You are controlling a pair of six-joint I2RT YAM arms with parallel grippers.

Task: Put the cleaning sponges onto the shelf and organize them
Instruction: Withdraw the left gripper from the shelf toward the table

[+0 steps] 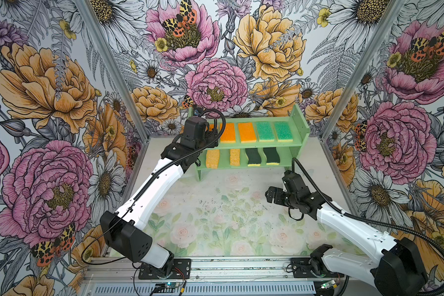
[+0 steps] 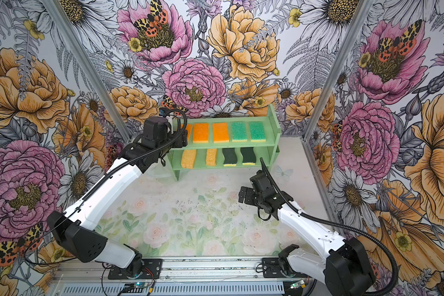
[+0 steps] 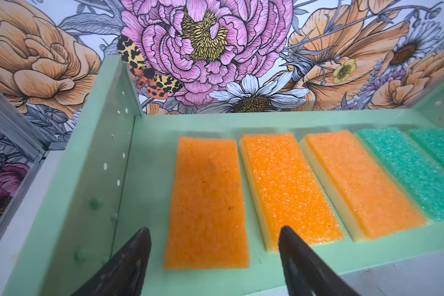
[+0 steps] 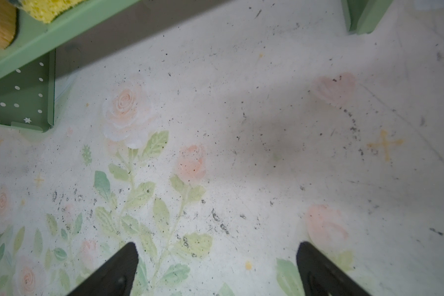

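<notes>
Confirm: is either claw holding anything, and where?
Nothing held: left claw open, clear of the leftmost orange sponge lying on the shelf; right claw open over the table.

Shining bright, even and diffuse from overhead; throwing soft grey shadows across the pale rose-printed tabletop (image 4: 241, 179) beneath the mint-green wooden shelf (image 4: 62, 28); smearing the green-topped rectangular foam sponges (image 3: 408, 169) toward the left wrist view's edge; bowing straight lines there.

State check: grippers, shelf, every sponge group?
left gripper: open, straddling end orange sponge, not touching.
right gripper: open, empty, above table.
shelf: upright, both tiers loaded.
orange sponges: three flat, top tier.
green sponges: two flat, top tier.
yellow sponges: two, bottom tier.
wavy dark-green sponges: two, bottom tier.
</notes>
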